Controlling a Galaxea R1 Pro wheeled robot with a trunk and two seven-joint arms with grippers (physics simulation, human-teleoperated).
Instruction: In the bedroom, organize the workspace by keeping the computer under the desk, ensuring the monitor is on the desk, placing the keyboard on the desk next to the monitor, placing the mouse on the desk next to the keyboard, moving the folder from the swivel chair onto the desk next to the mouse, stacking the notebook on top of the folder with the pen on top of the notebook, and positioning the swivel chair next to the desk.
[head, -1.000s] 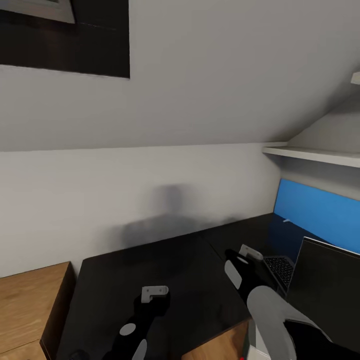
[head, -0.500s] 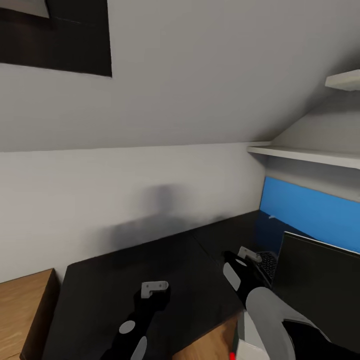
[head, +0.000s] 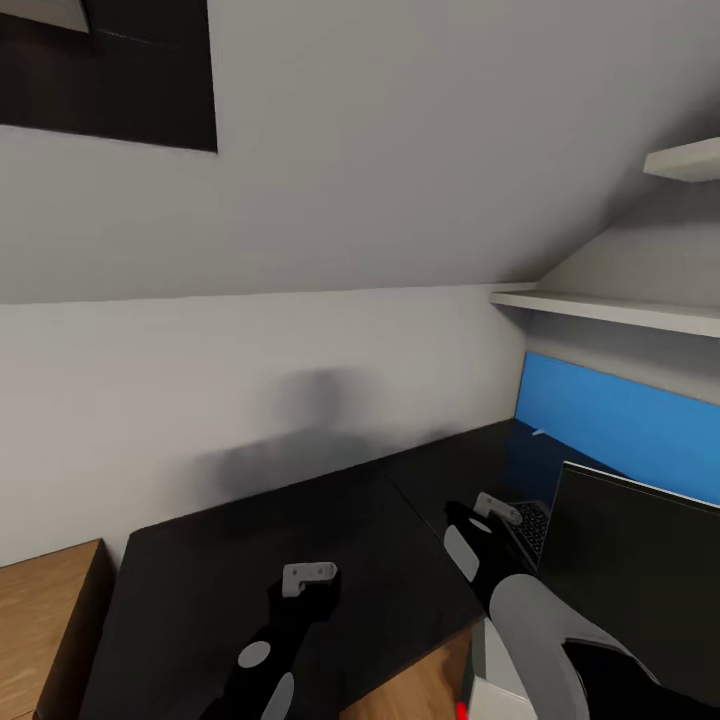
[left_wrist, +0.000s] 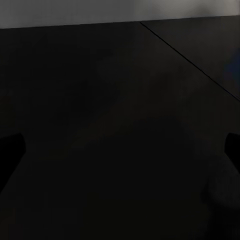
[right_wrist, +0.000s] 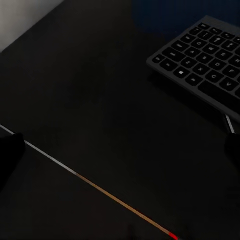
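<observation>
Biggest risk: you're parked tight against the desk (head: 300, 540), matt black top with a seam through it, both arms low over it. Swing the base or the right arm and you clip the monitor (head: 640, 560), a wide black screen standing on the desk at the right, or shove the keyboard (head: 533, 525), slim, dark grey, black keys, lying just beside the screen. Computer (head: 490, 695): only a pale grey corner with a red light, below the desk edge. Left gripper (head: 308, 578) and right gripper (head: 497, 507) hover over bare desktop, both spread wide in the wrist views, holding nothing.
</observation>
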